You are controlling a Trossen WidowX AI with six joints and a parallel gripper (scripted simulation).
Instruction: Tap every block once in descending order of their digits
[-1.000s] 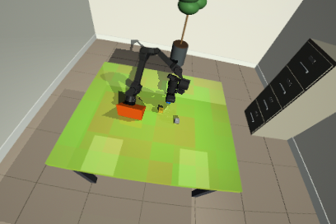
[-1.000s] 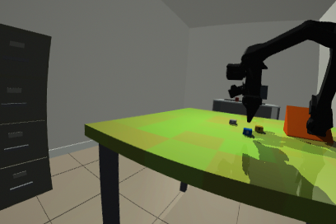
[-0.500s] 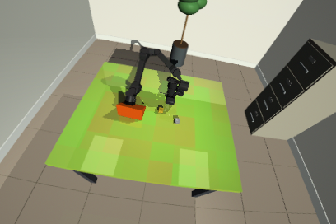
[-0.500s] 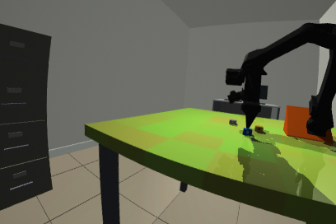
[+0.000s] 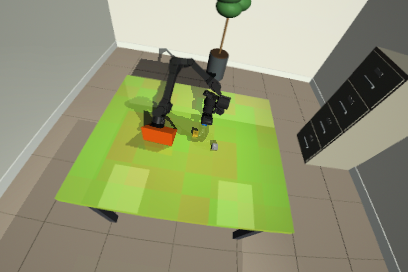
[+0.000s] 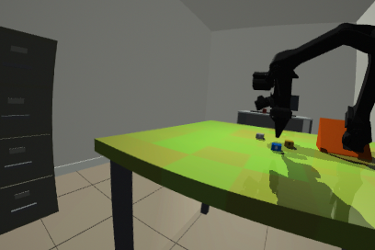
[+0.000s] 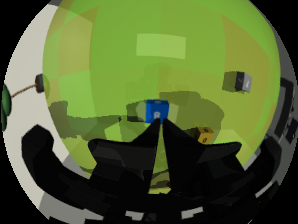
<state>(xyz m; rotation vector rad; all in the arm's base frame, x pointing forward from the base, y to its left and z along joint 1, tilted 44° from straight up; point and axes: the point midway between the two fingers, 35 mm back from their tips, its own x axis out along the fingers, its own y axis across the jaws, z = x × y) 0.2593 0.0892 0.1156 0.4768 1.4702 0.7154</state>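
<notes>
The blue block [image 6: 276, 146] [image 7: 157, 108] shows a digit that looks like 8. In the top view only a bit of it shows below the fingertips. The yellow-orange block [image 5: 195, 132] [image 6: 289, 143] [image 7: 204, 135] shows a digit that looks like 0, though it is small. The grey block [image 5: 214, 146] [image 6: 260, 136] [image 7: 244, 82] shows a digit too blurred to read. My gripper [image 5: 206, 123] [image 6: 278, 136] [image 7: 161, 121] is shut with its tips together and nothing between them. It points down, just above the blue block.
An orange box [image 5: 158, 136] [image 6: 332, 135] stands near the arm's base, to the left of the blocks in the top view. The yellow-orange block lies close to the blue one. The green patchwork table [image 5: 165, 203] [image 6: 184, 145] carries them all. A potted plant and a filing cabinet stand off the table.
</notes>
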